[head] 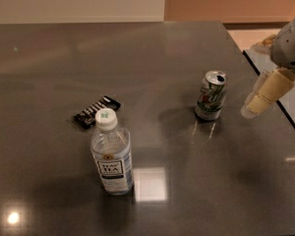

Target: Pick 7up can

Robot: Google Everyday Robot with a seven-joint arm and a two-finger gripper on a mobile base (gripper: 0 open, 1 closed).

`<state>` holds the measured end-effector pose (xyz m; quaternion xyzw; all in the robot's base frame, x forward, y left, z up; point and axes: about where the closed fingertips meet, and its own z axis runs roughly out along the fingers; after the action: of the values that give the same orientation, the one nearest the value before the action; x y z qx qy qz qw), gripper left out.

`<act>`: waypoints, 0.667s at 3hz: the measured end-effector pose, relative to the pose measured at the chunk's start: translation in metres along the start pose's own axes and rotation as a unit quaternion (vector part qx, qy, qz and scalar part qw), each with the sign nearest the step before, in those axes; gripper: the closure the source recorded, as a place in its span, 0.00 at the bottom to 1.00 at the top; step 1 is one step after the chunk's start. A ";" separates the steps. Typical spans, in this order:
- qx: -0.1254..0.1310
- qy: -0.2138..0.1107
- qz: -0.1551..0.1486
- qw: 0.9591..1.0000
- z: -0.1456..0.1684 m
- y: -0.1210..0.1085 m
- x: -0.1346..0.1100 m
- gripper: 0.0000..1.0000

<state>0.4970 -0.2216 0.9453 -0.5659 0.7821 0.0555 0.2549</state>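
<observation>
The 7up can (211,96) stands upright on the dark grey table (152,53), right of centre, silver-white with green and red markings and an opened silver top. My gripper (262,96) hangs at the right edge of the view, to the right of the can at about its height, a short gap away and not touching it. Its grey wrist housing (291,44) sits above it. The gripper holds nothing.
A clear plastic tea bottle (111,154) with a white cap stands at the front left of centre. A small dark snack packet (96,111) lies flat behind it. The table's right edge (273,95) runs just behind my gripper, with pale floor beyond.
</observation>
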 end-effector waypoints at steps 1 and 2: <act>-0.015 -0.037 0.006 0.999 0.023 -0.007 -0.005 0.00; -0.025 -0.059 0.009 0.998 0.039 -0.011 -0.010 0.00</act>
<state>0.5225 -0.2022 0.9179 -0.5606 0.7692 0.1110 0.2857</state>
